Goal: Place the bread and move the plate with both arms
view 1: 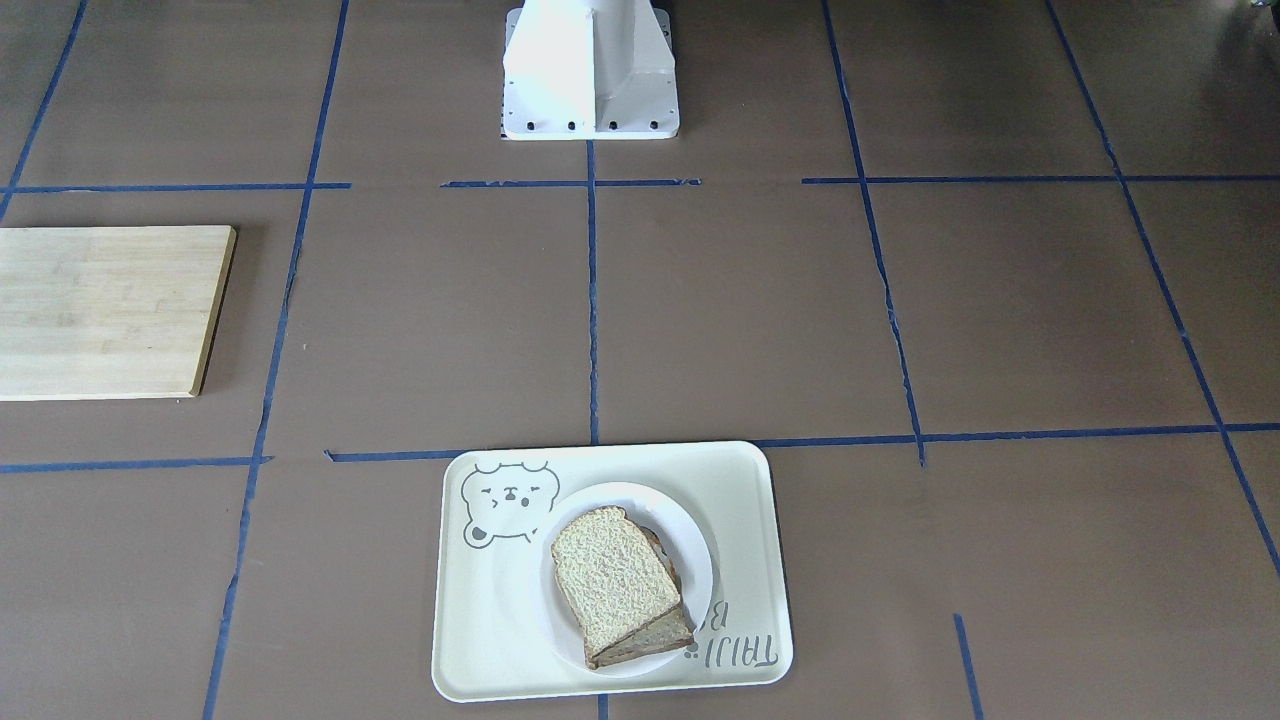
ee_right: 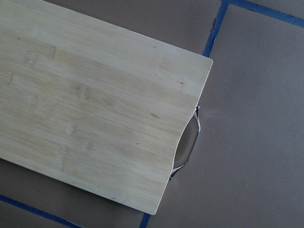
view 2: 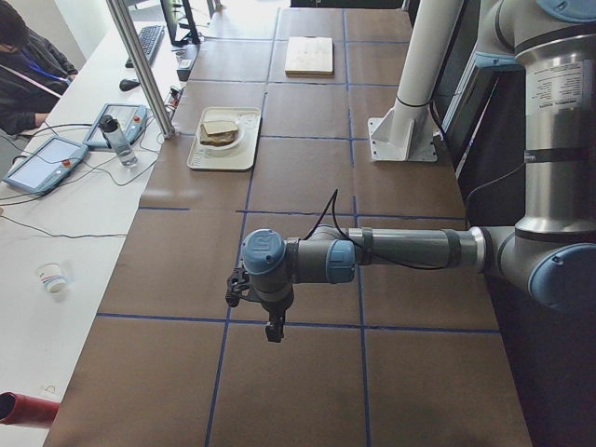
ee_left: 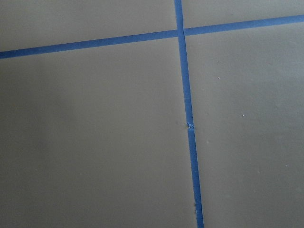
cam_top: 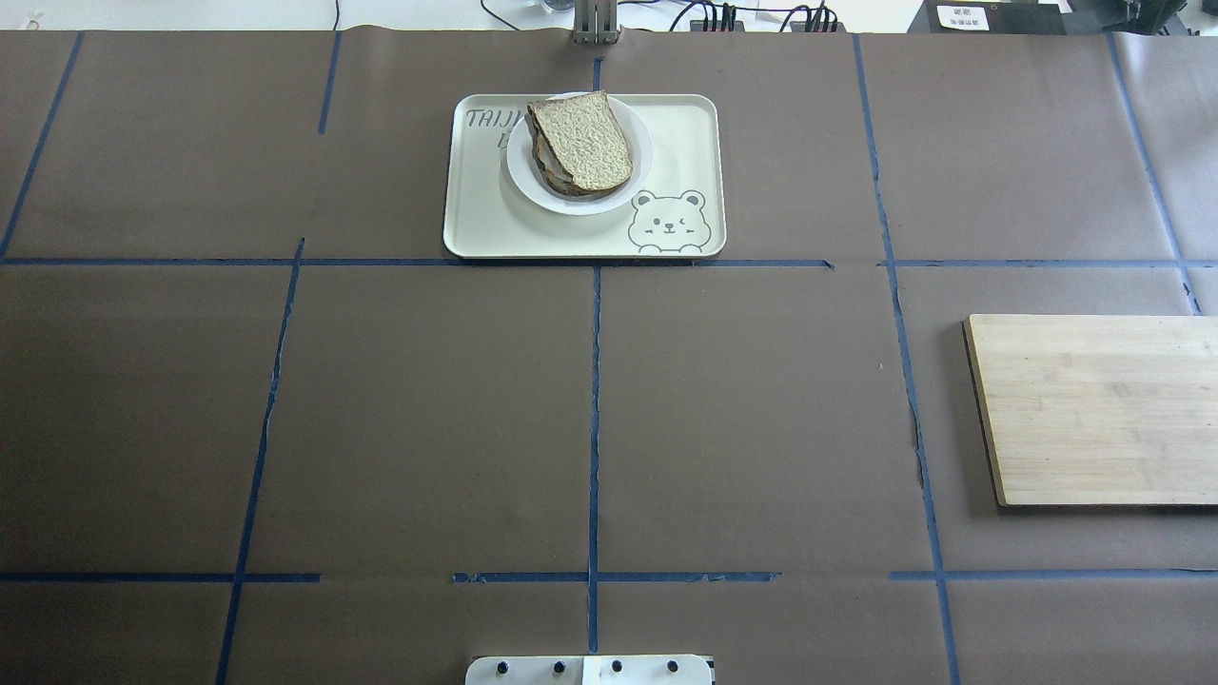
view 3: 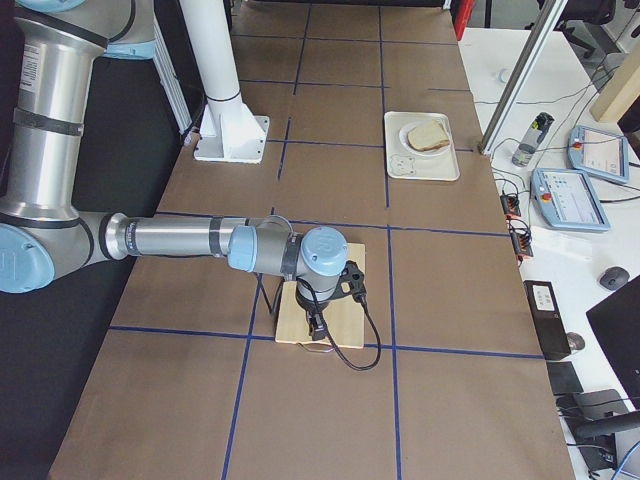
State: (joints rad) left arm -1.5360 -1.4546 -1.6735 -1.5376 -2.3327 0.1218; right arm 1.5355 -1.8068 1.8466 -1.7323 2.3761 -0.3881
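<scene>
Bread [view 1: 610, 580]: rests on a darker slice [view 1: 648, 641], both on the plate [view 1: 693, 548], inside the tray [view 1: 470, 640] on the tabletop [view 1: 750, 320]. Lies diagonal to the tray's edges, domed end toward the tray's bear corner.

Left hand [view 2: 267, 317]: hangs well apart from the tray, beyond its lettered end, over bare tabletop.

Right hand [view 3: 320, 322]: hangs well apart beyond the tray's bear end, above the wooden board [view 3: 293, 322].

Cannot tell whether either is spread or pressed together (side views only).

Looks about equally far from both; domed end probably favours the right hand.
</scene>
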